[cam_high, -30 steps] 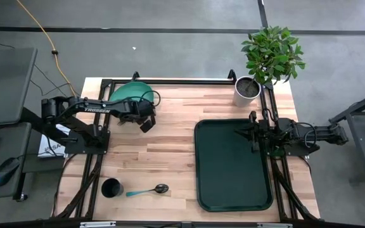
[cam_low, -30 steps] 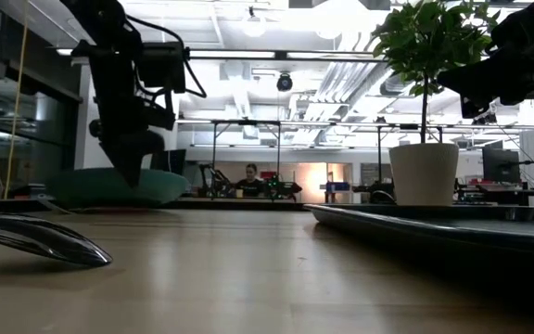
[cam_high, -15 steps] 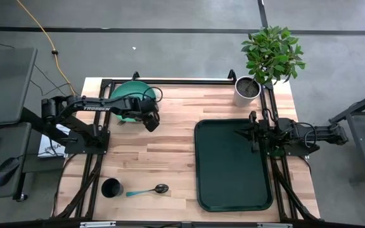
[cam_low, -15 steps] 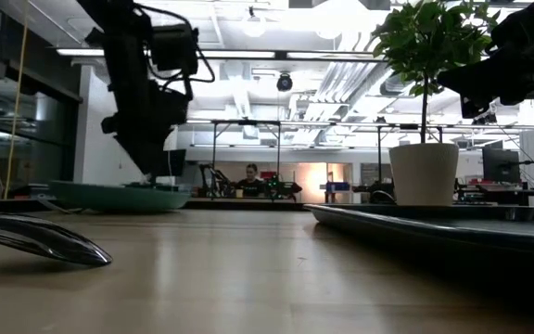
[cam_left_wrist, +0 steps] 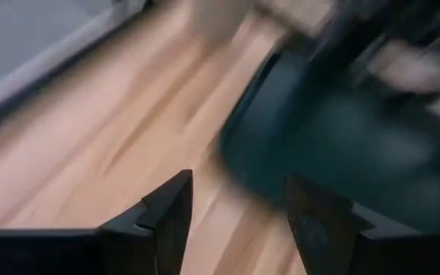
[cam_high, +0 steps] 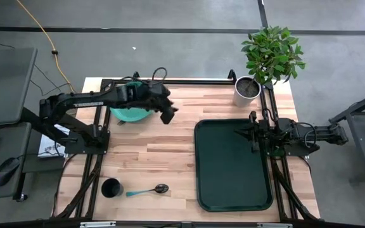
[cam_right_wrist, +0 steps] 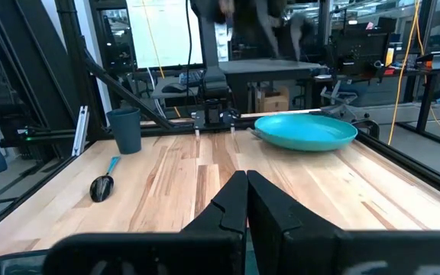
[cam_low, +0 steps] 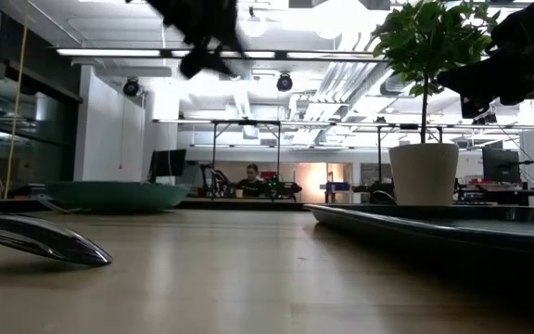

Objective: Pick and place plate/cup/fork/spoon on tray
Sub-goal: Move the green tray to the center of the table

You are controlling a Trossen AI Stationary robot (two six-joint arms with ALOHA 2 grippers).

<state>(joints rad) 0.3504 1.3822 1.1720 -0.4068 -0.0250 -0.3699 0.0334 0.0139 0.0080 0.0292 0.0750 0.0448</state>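
Observation:
The teal-green plate [cam_high: 127, 113] lies flat on the table at the far left; it also shows in the low view [cam_low: 119, 195] and the right wrist view [cam_right_wrist: 305, 131]. My left gripper [cam_high: 168, 116] is open and empty, raised high just right of the plate [cam_left_wrist: 235, 198]. The black cup [cam_high: 111, 188] stands at the near left, with the teal-handled spoon [cam_high: 147, 190] lying to its right. The dark green tray [cam_high: 233, 166] lies at the right. My right gripper [cam_high: 243, 132] is shut and empty over the tray's far part. The fork's end sticks out at the plate's near edge.
A white plant pot [cam_high: 247, 90] with a leafy plant stands at the far right corner, behind the tray. A black frame runs along the table's edges. Bare wood lies between the plate and the tray.
My left gripper has risen well above the table and gone toward the right edge, away from the plate. The plate, which stood tipped under the gripper a second ago, has settled flat on the table.

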